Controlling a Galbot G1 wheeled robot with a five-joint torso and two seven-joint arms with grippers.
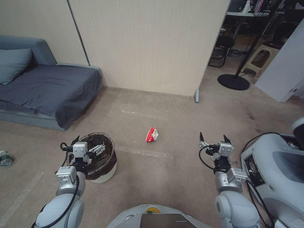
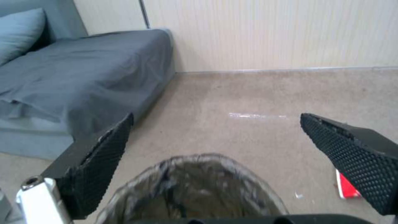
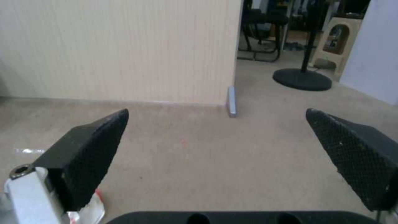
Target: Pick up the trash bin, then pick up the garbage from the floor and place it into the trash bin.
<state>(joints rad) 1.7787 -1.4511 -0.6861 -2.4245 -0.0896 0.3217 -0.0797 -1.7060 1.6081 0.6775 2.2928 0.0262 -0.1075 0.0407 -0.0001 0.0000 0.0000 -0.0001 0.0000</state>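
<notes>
Red-and-white wrapper (image 1: 152,135) lies between both grippers' spread, empty fingers; left gripper (image 1: 89,145) over trash bin (image 1: 104,172)

1. We see the trash bin (image 1: 100,162) standing upright on the carpet at our left front: a small round white bin, its dark brown bag liner (image 2: 195,189) folded over the top as a wide wrinkled band, mouth open.
2. We see one piece of garbage, a red-and-white wrapper (image 1: 152,134), lying crumpled on the carpet ahead, well apart from the bin, to its right.
</notes>
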